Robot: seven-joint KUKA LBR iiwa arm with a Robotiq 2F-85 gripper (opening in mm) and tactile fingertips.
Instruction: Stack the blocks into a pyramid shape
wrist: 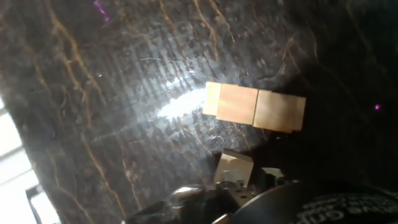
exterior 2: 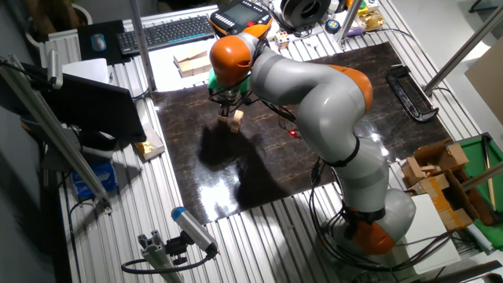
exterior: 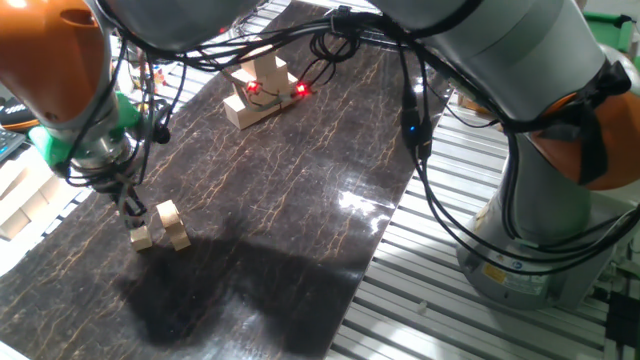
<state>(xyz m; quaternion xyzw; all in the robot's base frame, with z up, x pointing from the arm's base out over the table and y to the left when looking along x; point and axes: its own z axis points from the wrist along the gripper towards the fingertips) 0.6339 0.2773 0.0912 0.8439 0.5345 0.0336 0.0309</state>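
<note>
While the arm point(exterior 2: 314, 86) bends over the dark marble-patterned mat point(exterior: 300, 170), the gripper point(exterior: 130, 207) hangs at the near left part of the mat, just above a small group of blocks point(exterior: 160, 226). In one fixed view I count about three light wooden cubes there: one lies right under the fingertips, and two more lie beside it, side against side. In the hand view, a row of cubes point(wrist: 255, 107) lies flat on the mat, side against side and touching, and one more block point(wrist: 234, 168) shows close to the camera, at the tip of the fingers. The pads of the fingers are hidden in shadow, so I cannot tell for sure whether they are closed on this near block or not.

At the far end of the mat stands a wooden structure point(exterior: 260, 88) with small red lights on it, well apart from the cubes. In the other fixed view a keyboard point(exterior 2: 174, 31) lies behind the mat, on the table point(exterior 2: 259, 236) of metal slats.
</note>
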